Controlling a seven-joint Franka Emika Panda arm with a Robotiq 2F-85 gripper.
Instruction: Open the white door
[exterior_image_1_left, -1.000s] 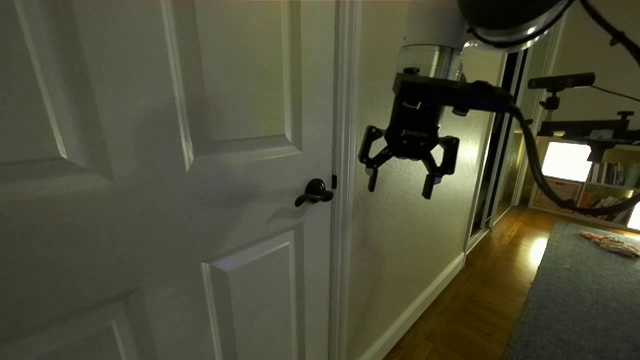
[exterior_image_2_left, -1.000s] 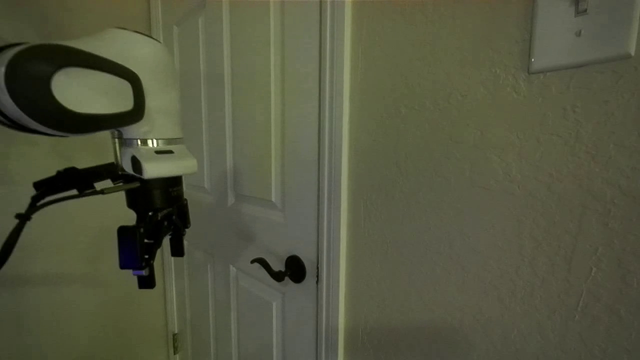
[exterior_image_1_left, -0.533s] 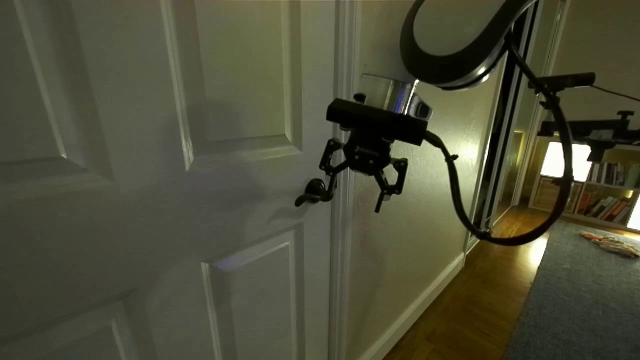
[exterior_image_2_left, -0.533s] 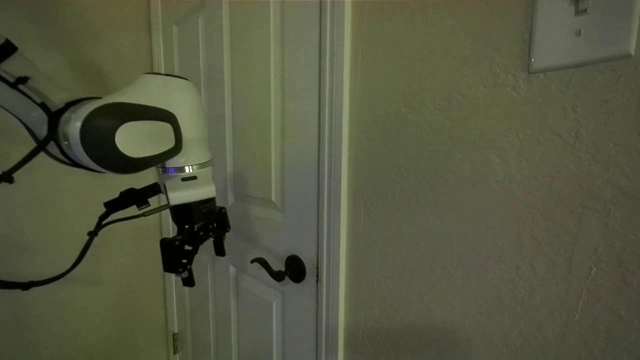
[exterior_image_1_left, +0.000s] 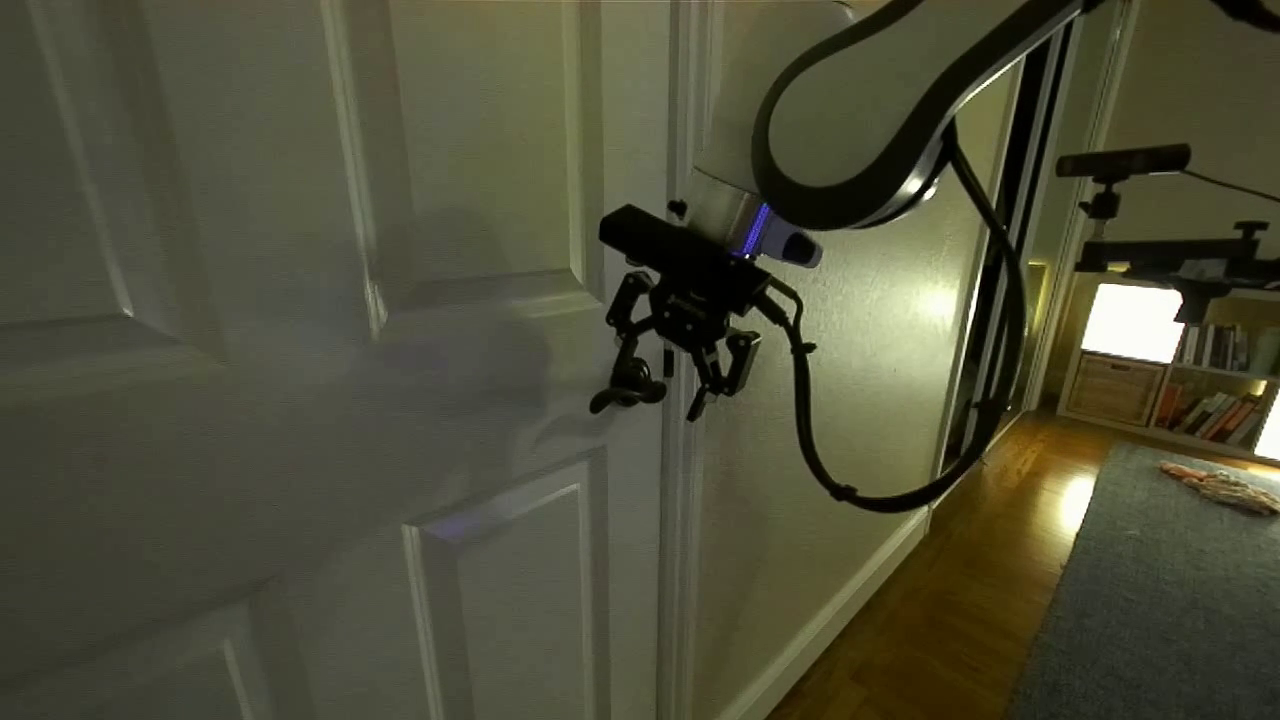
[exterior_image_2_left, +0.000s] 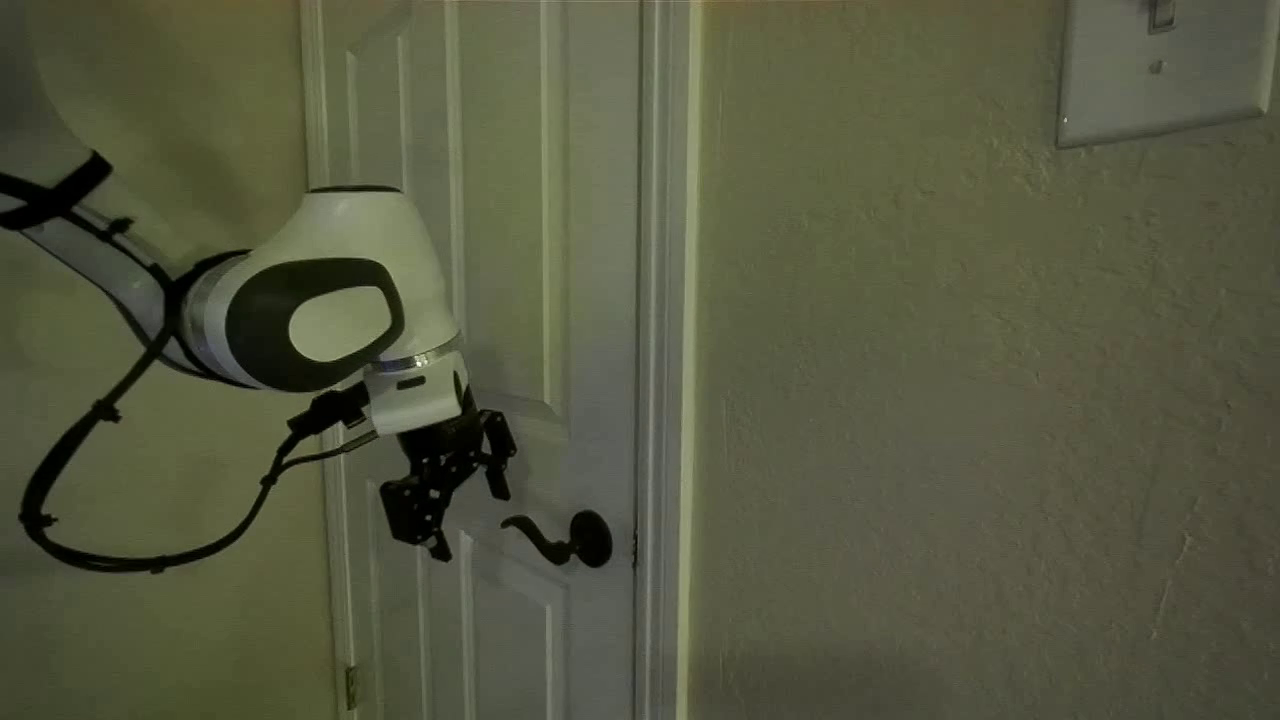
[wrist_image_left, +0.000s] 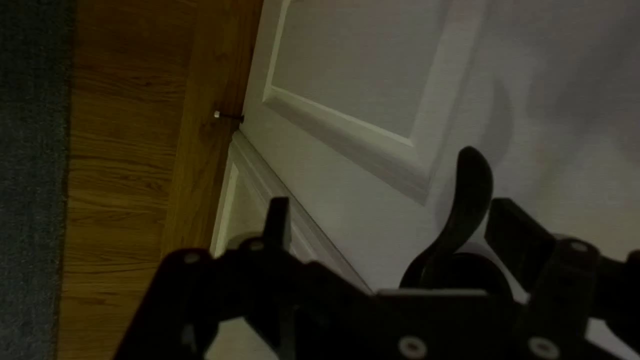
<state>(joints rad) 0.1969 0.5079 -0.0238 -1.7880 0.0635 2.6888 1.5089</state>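
The room is dim and yellowish, with a wood floor (exterior_image_1_left: 880, 650) and a textured wall (exterior_image_2_left: 950, 350) carrying a switch plate (exterior_image_2_left: 1150, 95). Nearest in an exterior view is the white door (exterior_image_1_left: 300, 450), closed within its frame (exterior_image_1_left: 682, 600), a dark lever handle (exterior_image_1_left: 630, 390) set close to that frame. Out in front of the handle, the gripper (exterior_image_2_left: 470, 521) hangs tilted, jaws spread, under the white arm (exterior_image_2_left: 385, 235). In the wrist view the handle appears in the gap between the jaws, just beside the jaw on that view's right; whether they touch, I cannot tell. Farther back, a grey rug (exterior_image_1_left: 1130, 610) bears a reddish and pale bundle (exterior_image_1_left: 1220, 487), and at the far end shelves (exterior_image_1_left: 1225, 371) hold books (exterior_image_1_left: 1210, 416) and a basket (exterior_image_1_left: 1110, 388), a bright square (exterior_image_1_left: 1135, 320) glowing above it.
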